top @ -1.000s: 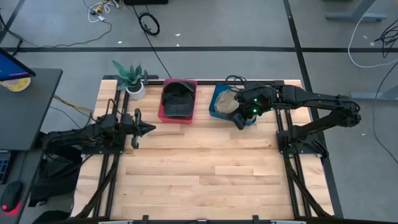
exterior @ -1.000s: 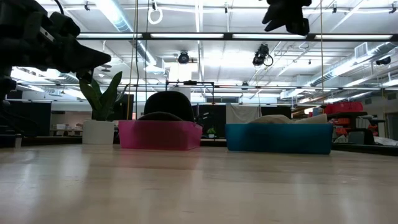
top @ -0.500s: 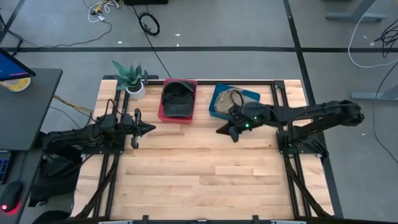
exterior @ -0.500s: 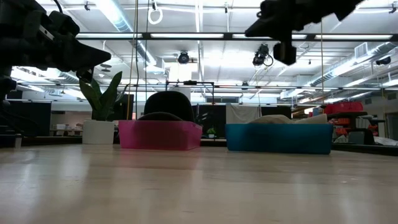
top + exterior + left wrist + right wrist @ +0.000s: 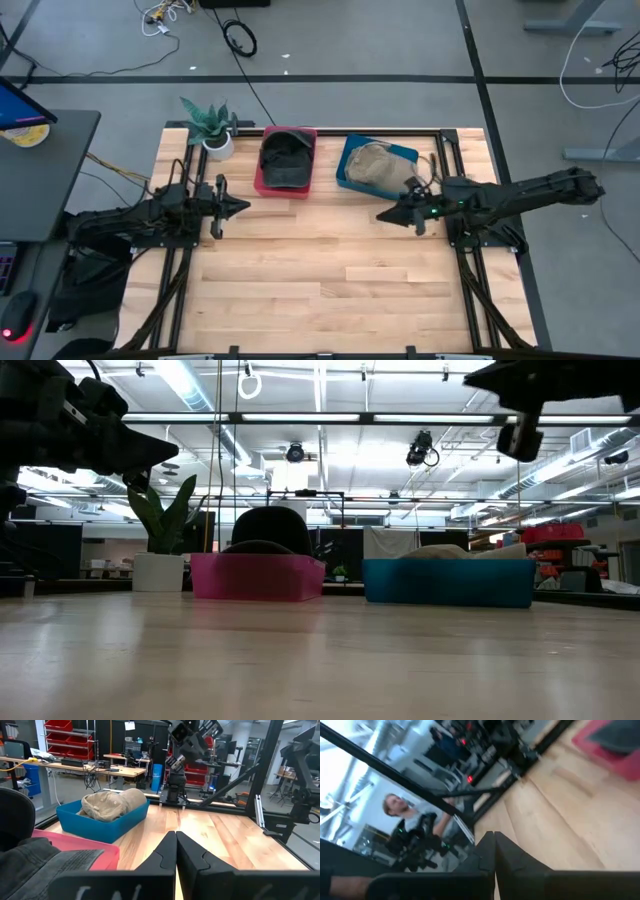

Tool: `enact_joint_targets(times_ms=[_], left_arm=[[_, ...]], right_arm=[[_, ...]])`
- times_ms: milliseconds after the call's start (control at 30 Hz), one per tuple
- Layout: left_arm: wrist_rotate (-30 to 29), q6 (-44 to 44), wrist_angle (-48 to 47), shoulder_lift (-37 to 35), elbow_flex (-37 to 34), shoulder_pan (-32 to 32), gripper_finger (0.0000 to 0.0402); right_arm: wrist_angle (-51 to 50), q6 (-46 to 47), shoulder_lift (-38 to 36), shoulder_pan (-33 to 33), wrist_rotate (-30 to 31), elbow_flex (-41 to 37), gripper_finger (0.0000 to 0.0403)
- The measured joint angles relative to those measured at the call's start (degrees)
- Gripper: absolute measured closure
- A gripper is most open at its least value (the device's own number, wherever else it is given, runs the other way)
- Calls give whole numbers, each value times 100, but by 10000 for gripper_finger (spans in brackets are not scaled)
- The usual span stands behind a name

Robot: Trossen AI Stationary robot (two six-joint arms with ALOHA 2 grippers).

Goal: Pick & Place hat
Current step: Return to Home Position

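Hovering high over the bare wood of the counter [image 5: 320,270], the right jaws are clenched on nothing at the end of the right arm [image 5: 520,192], which reaches in from the counter's right side. They sit just in front of the blue bin [image 5: 343,170], clear of its rim. Across the counter, the left arm [image 5: 150,215] lies along the left edge, and the left jaws are likewise pressed together and empty, raised near the front left corner of the pink bin [image 5: 282,192].

Behind both arms the two bins stand side by side along the far edge. A tan cap [image 5: 382,166] lies heaped in the blue bin, its crown rising just above the rim. A black cap [image 5: 288,158] fills the pink bin, its dome standing well above the wall in the low view. A potted plant [image 5: 208,125] stands just left of the pink bin, at the far left corner. Beyond the counter, a person [image 5: 402,815] in a grey top shows in the right wrist view.
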Motion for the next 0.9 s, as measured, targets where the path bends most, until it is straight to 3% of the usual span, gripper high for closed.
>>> enact_joint_targets(times_ms=[433, 633, 900], left_arm=[[-3, 0, 0, 0, 0, 2, 399], [-2, 0, -2, 0, 0, 2, 399], [-2, -1, 0, 0, 2, 2, 399]], right_arm=[[-324, -440, -1925, 710, 699, -653, 403], [-452, -845, -2736, 755, 799, -892, 403], [-1399, -1392, -4159, 740, 1088, -900, 403]])
